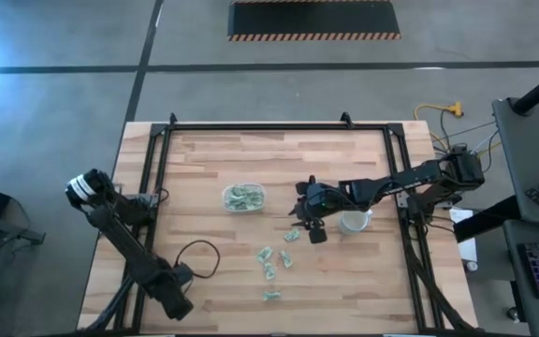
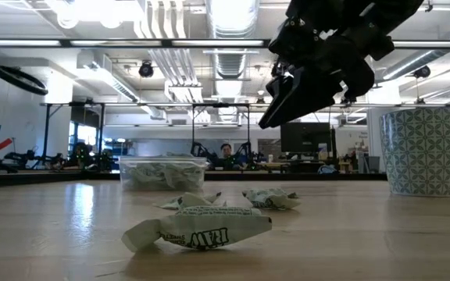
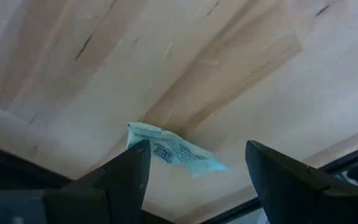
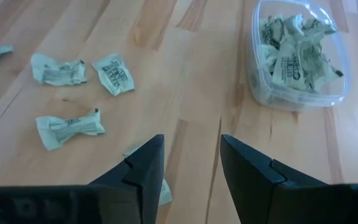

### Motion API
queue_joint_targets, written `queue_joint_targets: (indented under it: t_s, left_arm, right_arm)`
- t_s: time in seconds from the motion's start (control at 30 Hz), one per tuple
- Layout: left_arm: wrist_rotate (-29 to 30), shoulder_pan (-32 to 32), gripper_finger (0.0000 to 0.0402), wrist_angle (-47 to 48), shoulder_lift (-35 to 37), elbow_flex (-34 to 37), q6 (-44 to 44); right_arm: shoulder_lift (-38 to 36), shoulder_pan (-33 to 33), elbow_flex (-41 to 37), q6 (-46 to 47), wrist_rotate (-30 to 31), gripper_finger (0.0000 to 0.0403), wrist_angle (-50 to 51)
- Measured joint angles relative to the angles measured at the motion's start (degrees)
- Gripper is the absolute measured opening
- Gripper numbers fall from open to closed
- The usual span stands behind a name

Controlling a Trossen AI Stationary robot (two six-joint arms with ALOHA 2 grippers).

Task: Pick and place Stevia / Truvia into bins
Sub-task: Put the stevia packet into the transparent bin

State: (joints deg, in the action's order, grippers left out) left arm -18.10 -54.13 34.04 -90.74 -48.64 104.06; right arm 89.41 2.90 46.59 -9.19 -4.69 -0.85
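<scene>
- The sweetener packets lie scattered on the wooden table, several between the clear tub and the near edge; they look light, thin, crumpled and easily pushed.
- A pinch across a puffed middle seems safest.
- The right gripper hovers above one packet, fingers apart, empty.
- The left gripper moves at the near edge, fingers spread wide, over another packet.

In your right wrist view, one packet lies mostly hidden behind the right gripper's fingers. The tub is cut off by the frame's top edge.
</scene>
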Motion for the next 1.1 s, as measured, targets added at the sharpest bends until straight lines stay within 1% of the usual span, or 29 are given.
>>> queue_joint_targets:
  t_s: [0.27,0.37,0.5,0.73,0.87,0.97,1.03,1.1]
  left_arm:
    - [-0.6,0.0,0.0245,-0.1,-1.2,0.0,-3.3]
    - [-0.3,0.0,0.0231,0.1,-1.2,0.0,-4.8]
    - [-0.1,0.0,0.019,1.0,-1.2,0.0,-5.8]
    - [0.9,0.0,0.01,1.4,-1.3,0.1,-6.3]
    - [1.6,0.1,0.005,1.1,-1.3,-0.2,-8.6]
    - [3.3,0.5,0.0014,0.9,-1.3,-0.8,-10.9]
    - [5.8,0.9,0.0005,0.9,-1.1,-1.4,-13.1]
    - [8.7,1.6,0.0005,0.9,-0.6,-2.1,-16.3]
  right_arm:
    - [0.0,0.0,0.0,0.0,0.0,0.0143,-1.3]
    - [0.0,0.0,0.0,0.0,0.0,0.0143,-1.4]
    - [0.0,0.0,0.0,-0.1,0.1,0.0139,-1.5]
    - [0.0,0.0,0.0,-0.2,0.1,0.013,-1.6]
    - [0.0,0.0,0.0,-0.2,0.1,0.0126,-1.6]
    - [0.0,0.0,0.0,-0.2,0.2,0.0125,-1.6]
    - [0.0,0.0,0.0,-0.2,0.2,0.0125,-1.7]
    - [0.0,0.0,0.0,-0.1,0.2,0.0125,-1.7]
